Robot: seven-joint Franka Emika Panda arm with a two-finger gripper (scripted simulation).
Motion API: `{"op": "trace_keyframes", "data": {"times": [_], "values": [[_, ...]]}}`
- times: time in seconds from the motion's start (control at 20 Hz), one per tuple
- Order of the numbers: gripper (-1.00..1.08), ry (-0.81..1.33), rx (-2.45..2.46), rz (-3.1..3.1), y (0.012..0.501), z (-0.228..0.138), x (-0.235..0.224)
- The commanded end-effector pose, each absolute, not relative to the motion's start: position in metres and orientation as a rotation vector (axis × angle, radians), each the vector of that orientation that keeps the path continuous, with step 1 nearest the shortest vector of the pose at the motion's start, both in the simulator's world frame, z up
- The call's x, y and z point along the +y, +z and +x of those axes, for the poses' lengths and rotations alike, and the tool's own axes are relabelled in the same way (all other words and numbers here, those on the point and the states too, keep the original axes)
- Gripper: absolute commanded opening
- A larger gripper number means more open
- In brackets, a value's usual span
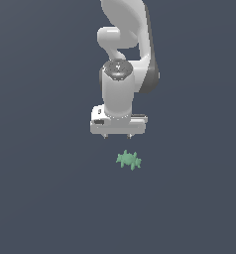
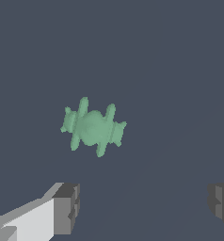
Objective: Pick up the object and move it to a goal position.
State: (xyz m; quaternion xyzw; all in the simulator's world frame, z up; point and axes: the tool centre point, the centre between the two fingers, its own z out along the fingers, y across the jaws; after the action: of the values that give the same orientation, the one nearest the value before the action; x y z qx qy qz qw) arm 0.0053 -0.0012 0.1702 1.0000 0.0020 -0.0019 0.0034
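The claw [image 1: 117, 135] is spread wide and empty, hovering apart from the green lump [image 1: 128, 160] on the worktop [image 1: 40, 198].

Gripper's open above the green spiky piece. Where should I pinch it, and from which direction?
Come straight down onto the green object and close the gripper on its rounded central body, fingers landing between the ribbed flanges. It lies flat on the floor, wider than tall, so side approaches probably offer little to grip.

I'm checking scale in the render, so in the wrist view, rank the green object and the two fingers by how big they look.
1. Green object, largest.
2. Finger with the white link.
3. Other finger, cut off by the frame edge, so its rank is unsure.
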Motion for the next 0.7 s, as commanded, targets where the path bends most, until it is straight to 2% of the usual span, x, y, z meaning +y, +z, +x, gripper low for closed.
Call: {"op": "trace_keyframes", "data": {"times": [0.0, 0.65], "values": [[1.0, -0.006, 0.006, 3.135, 0.17, 0.005, -0.001], [1.0, 0.003, 0.051, 3.106, 0.167, 0.006, -0.019]]}}
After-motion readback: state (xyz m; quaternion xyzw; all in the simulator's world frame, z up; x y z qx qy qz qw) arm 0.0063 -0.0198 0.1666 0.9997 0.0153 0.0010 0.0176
